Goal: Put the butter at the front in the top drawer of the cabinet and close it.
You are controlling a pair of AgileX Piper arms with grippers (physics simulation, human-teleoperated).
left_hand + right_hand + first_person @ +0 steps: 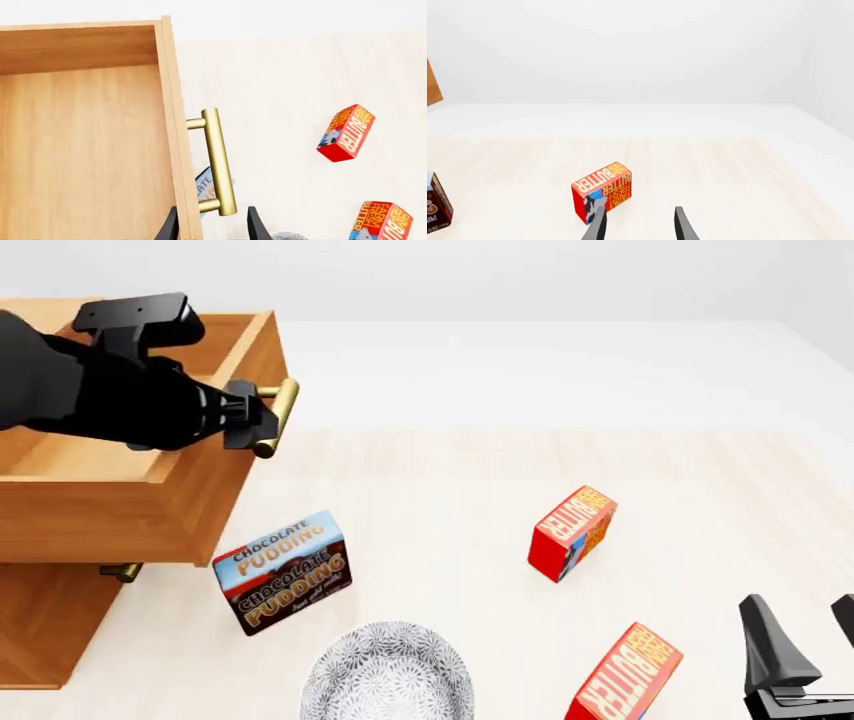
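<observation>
The cabinet (40,630) stands at the left with its top drawer (94,520) pulled out; the inside of the top drawer (80,150) is bare. My left gripper (260,420) is open, its fingertips on either side of the brass handle (217,160). The front butter (625,675) stands near the table's front edge, next to a bowl, and the left wrist view shows this butter (381,222) too. A second butter box (574,532) stands farther back. My right gripper (801,635) is open and holds nothing, to the right of the front butter. One butter box (602,197) lies ahead of the right gripper (640,227); I cannot tell which.
A chocolate pudding box (283,572) stands just below the open drawer's front. A patterned grey bowl (390,675) sits at the front centre. A lower drawer's handle (120,572) shows under the open drawer.
</observation>
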